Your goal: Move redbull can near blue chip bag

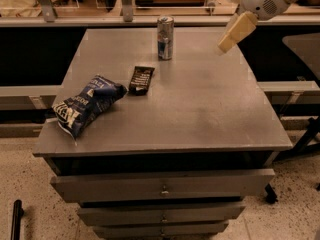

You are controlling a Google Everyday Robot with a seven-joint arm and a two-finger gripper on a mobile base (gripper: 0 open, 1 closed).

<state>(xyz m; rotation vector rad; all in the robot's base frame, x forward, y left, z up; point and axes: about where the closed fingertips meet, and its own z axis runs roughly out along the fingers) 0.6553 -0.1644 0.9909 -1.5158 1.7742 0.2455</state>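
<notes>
Grey metal worktop (200,109), with the redbull can (165,38) upright near its far edge and the claw (235,31) in the air over the far right corner.

The claw is tilted, pale and cream-coloured, off to the can's right and apart from it; whether it is released or clenched cannot be told. The blue chip bag (87,104) lies crumpled by the front left edge, well apart from the can. A flat dark wrapper (141,80) lies between them, just beside the bag.
</notes>
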